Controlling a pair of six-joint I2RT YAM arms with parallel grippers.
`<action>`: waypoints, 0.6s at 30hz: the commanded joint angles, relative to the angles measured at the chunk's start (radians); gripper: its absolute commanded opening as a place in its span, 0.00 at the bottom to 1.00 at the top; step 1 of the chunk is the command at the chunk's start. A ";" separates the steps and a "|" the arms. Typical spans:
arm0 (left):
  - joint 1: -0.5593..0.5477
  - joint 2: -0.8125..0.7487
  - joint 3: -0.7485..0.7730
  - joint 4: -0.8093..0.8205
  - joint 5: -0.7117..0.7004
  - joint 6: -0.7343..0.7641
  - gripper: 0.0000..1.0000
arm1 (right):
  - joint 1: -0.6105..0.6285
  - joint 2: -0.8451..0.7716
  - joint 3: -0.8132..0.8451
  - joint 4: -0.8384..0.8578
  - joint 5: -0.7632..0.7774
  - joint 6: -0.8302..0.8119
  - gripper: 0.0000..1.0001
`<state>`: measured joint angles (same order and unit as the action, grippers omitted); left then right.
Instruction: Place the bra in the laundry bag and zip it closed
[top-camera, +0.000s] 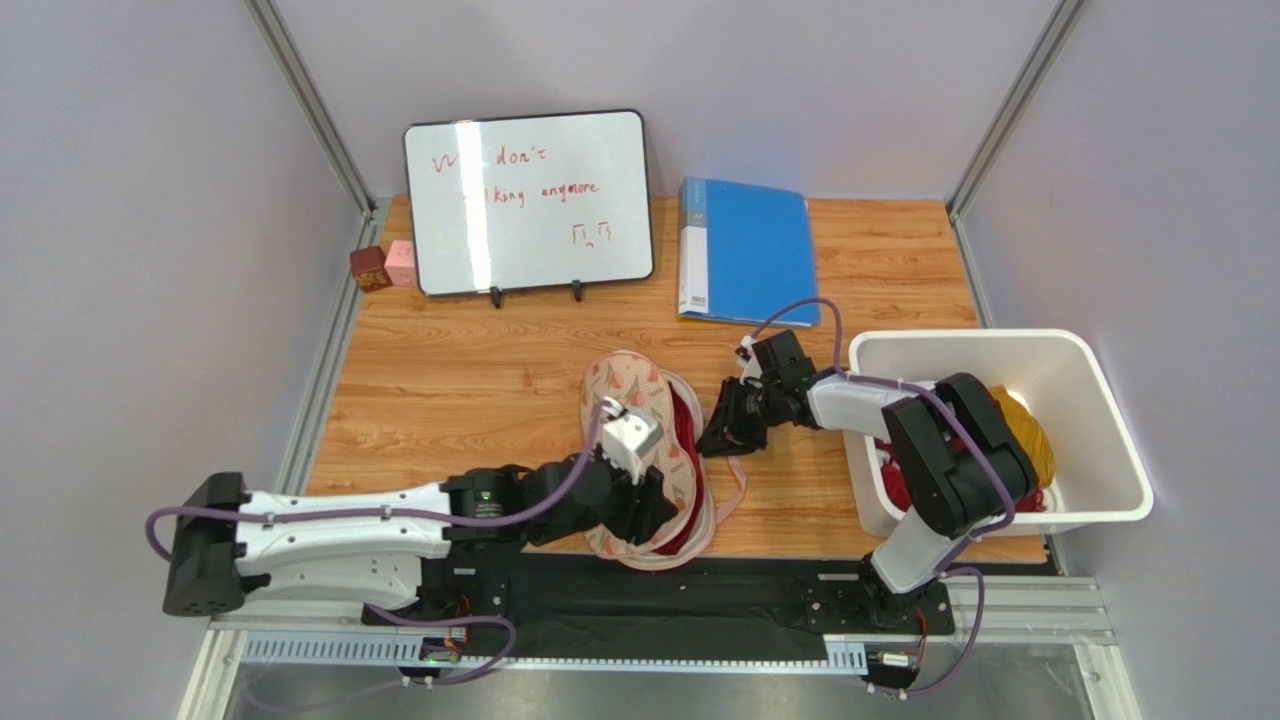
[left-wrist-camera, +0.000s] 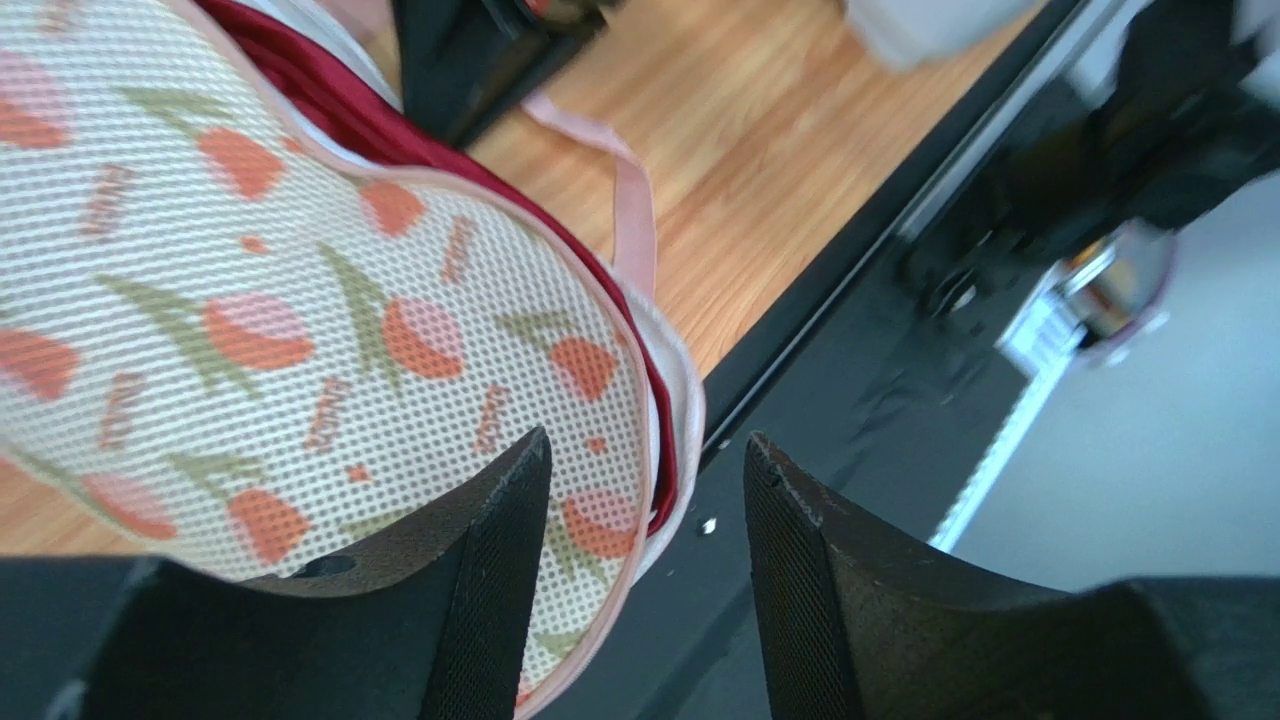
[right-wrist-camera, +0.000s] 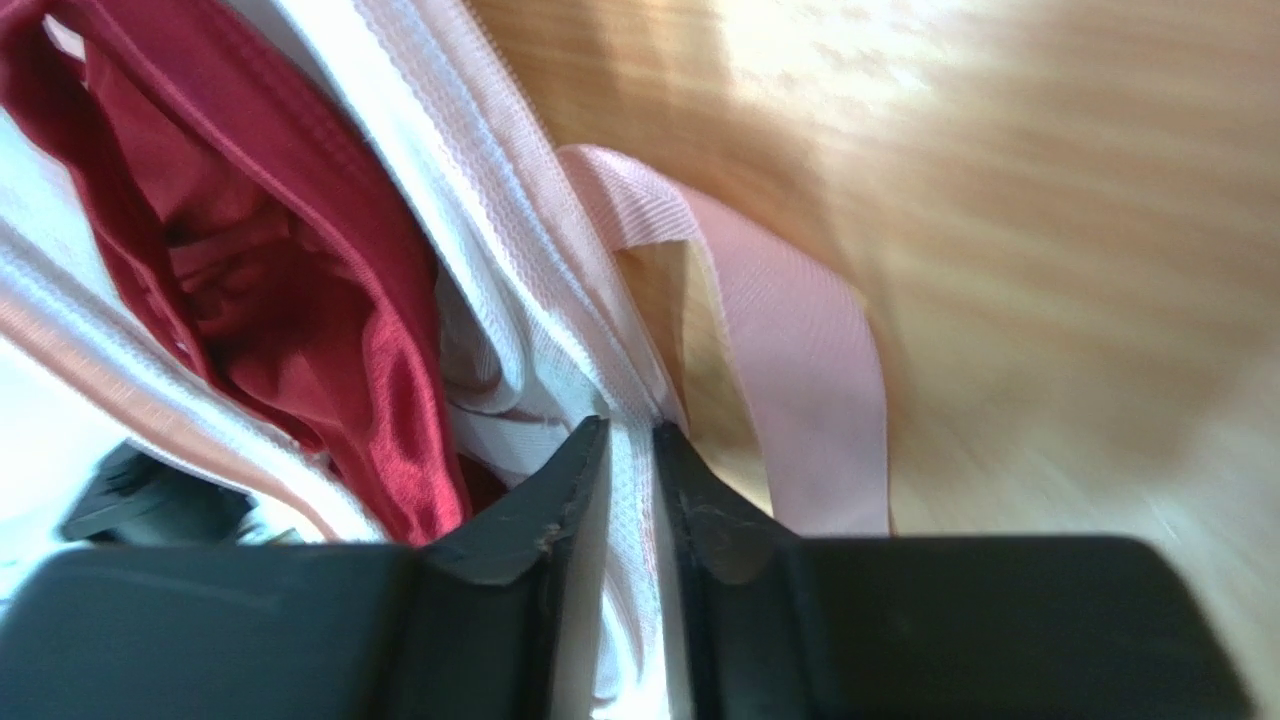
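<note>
1. At the near edge of the tabletop (top-camera: 451, 405), the left fingers (left-wrist-camera: 489, 585) are hanging well parted over the laundry bag (top-camera: 624, 387) and gripping nothing. The bag's printed mesh rim is lying in the gap below them.
2. The laundry bag is lying open along its zipper between the two arms, with the dark red bra (right-wrist-camera: 301, 285) sitting inside it.
3. The right fingers (right-wrist-camera: 526, 518) are pinching almost shut on the bag's pale zipper edge, just beside its pink loop (right-wrist-camera: 781, 345).
4. Further right, a white plastic bin (top-camera: 962, 342) is holding red and yellow clothes (top-camera: 1029, 420).
5. Farthest back, a blue folder (top-camera: 747, 248), a whiteboard (top-camera: 526, 195) with red writing and two small blocks (top-camera: 370, 269) are standing.
</note>
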<state>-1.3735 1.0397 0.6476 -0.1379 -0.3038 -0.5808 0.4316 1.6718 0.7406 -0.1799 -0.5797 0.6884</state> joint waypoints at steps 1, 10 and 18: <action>0.163 -0.167 0.018 -0.064 0.034 -0.166 0.57 | 0.006 -0.130 0.032 -0.164 0.145 -0.107 0.32; 0.577 -0.230 -0.106 -0.261 0.294 -0.372 0.54 | 0.039 -0.352 -0.003 -0.335 0.268 -0.148 0.52; 0.611 -0.121 -0.192 -0.249 0.277 -0.491 0.41 | 0.051 -0.506 -0.141 -0.363 0.213 -0.015 0.42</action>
<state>-0.7715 0.9131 0.4782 -0.3775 -0.0216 -0.9760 0.4690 1.2297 0.6697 -0.4938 -0.3607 0.5850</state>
